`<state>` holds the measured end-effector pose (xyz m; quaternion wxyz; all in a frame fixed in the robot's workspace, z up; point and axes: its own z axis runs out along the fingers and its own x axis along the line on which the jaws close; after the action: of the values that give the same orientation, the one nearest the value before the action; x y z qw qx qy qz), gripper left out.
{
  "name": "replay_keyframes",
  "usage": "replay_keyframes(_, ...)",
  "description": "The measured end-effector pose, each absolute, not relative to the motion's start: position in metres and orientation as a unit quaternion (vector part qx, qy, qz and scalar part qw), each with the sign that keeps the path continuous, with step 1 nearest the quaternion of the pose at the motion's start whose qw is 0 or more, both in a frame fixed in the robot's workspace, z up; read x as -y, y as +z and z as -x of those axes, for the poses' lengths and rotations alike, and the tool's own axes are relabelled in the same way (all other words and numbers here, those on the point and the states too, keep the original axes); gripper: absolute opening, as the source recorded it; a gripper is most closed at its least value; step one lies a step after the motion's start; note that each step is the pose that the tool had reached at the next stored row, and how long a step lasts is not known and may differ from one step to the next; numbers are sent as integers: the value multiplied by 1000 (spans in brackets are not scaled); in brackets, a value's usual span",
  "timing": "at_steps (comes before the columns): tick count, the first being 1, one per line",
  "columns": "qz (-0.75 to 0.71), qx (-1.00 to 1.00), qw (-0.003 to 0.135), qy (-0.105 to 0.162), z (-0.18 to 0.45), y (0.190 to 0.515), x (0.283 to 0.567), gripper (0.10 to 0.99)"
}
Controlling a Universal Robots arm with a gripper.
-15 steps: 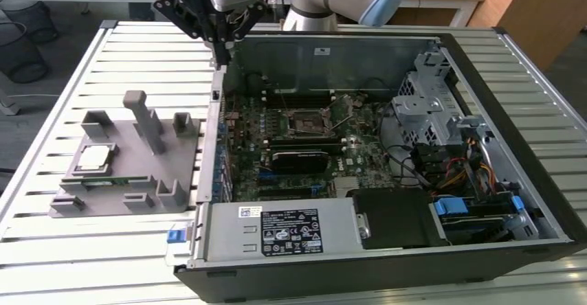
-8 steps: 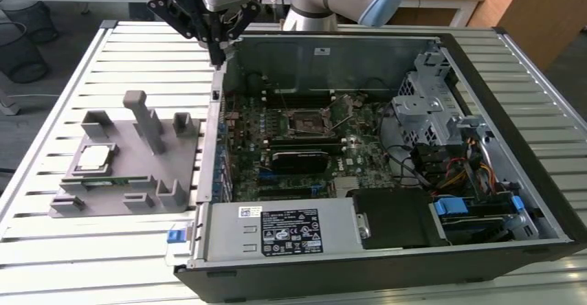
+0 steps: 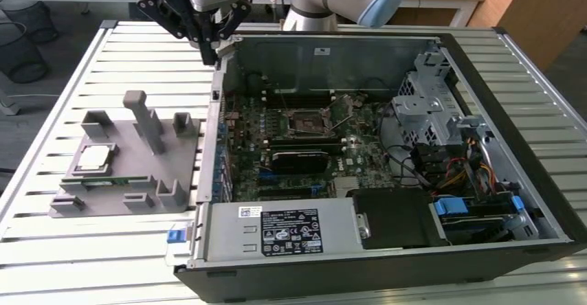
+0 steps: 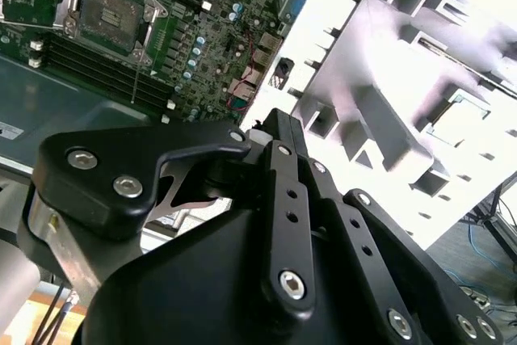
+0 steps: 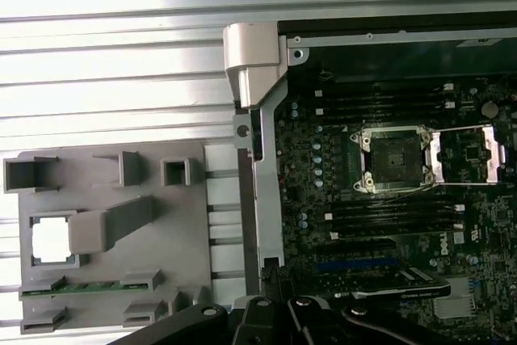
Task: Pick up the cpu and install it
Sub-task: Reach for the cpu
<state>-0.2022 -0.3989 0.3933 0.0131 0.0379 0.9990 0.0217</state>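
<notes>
The cpu [image 3: 95, 157] is a small silver square lying in a recess of the grey holder [image 3: 137, 147], on the table beside the open computer case [image 3: 385, 264]. In the first wrist view the cpu [image 5: 52, 240] shows as a bright square on the holder [image 5: 113, 191]. My gripper [image 3: 214, 52] hangs above the case's back corner, at the exterior view's upper left, well away from the cpu. Its fingers meet at the tips with nothing between them. The motherboard's socket [image 3: 307, 121] lies open, its metal frame [image 5: 468, 153] flipped aside of the socket [image 5: 394, 159].
A long green memory stick [image 3: 106, 180] lies on the holder just in front of the cpu. Tall grey posts [image 3: 147, 119] rise from the holder. The case walls, drive cage [image 3: 427, 99] and cables [image 3: 458, 174] surround the motherboard. The slatted table [image 3: 55, 99] carries everything.
</notes>
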Motion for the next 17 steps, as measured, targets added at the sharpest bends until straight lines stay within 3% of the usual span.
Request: replay_keyframes(17, -38, -999, 13, 22, 222, 393, 399, 106)
